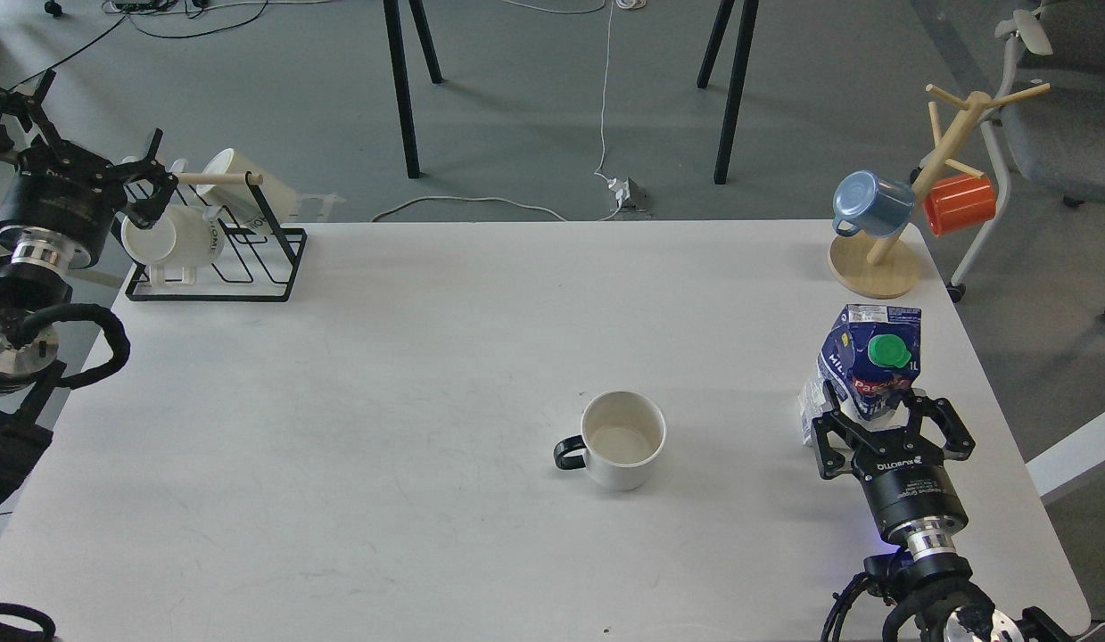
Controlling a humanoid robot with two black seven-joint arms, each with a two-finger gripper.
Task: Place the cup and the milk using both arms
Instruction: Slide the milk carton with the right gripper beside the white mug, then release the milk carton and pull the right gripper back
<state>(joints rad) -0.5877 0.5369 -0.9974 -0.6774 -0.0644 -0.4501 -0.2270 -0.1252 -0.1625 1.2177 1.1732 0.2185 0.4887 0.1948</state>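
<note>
The cup (pixel 623 439), a white mug with a black loop handle on its left, stands upright and empty on the white table (pixel 409 374), right of the middle. The milk (pixel 864 361), a blue-and-white carton with a green cap, stands near the table's right edge. My right gripper (pixel 884 412) is partly closed, low at the carton's near side, with its fingers spread across the carton's lower part. My left gripper (pixel 153 178) is open at the far left, beside the wire mug rack and far from the cup.
A black wire rack (pixel 249 259) with cream mugs stands at the table's back left corner. A wooden mug tree (pixel 873 263) with a blue mug (pixel 869 203) and an orange mug (pixel 960 203) stands at the back right. A chair stands off the table to the right.
</note>
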